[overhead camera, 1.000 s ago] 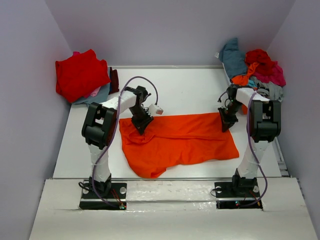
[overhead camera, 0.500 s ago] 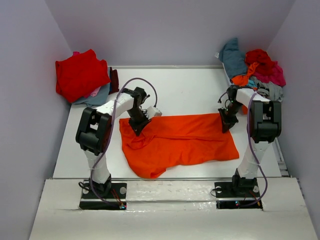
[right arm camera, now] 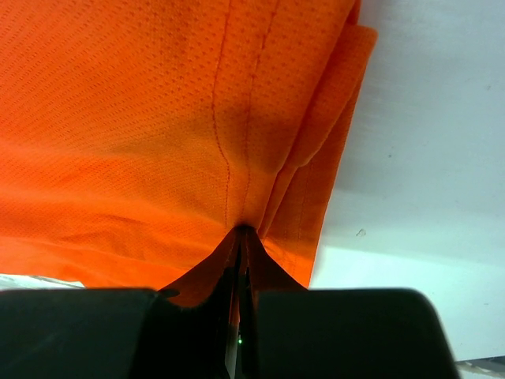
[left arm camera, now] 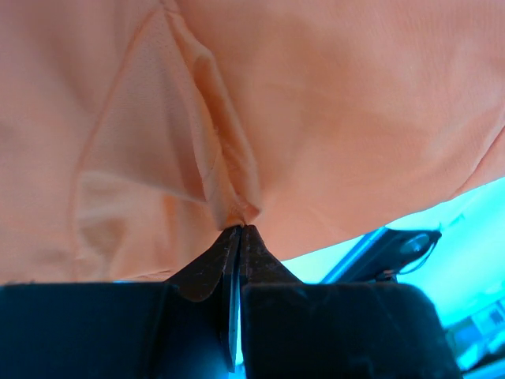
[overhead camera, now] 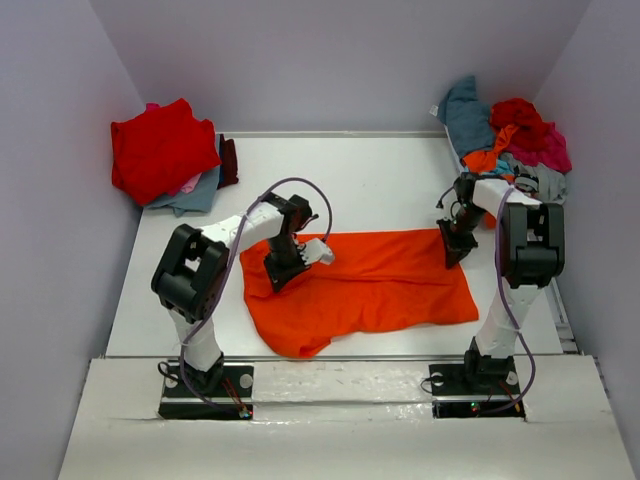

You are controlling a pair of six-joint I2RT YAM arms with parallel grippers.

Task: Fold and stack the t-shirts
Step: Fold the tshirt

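Left gripper [overhead camera: 281,266] just pinched bright orange cloth t-shirt [overhead camera: 385,285] at its rumpled left end; right gripper [overhead camera: 452,248] kept pinching corner.

Overhead view looks down across the whole table [overhead camera: 380,180]; both wrist views sit close against its orange t-shirt [overhead camera: 370,285]

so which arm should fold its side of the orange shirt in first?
Left, probably. The left gripper is shut on a bunched ridge at the rumpled left end of the shirt, ready to lift it over. The right gripper pinches the flat far-right corner, better kept as the anchor.
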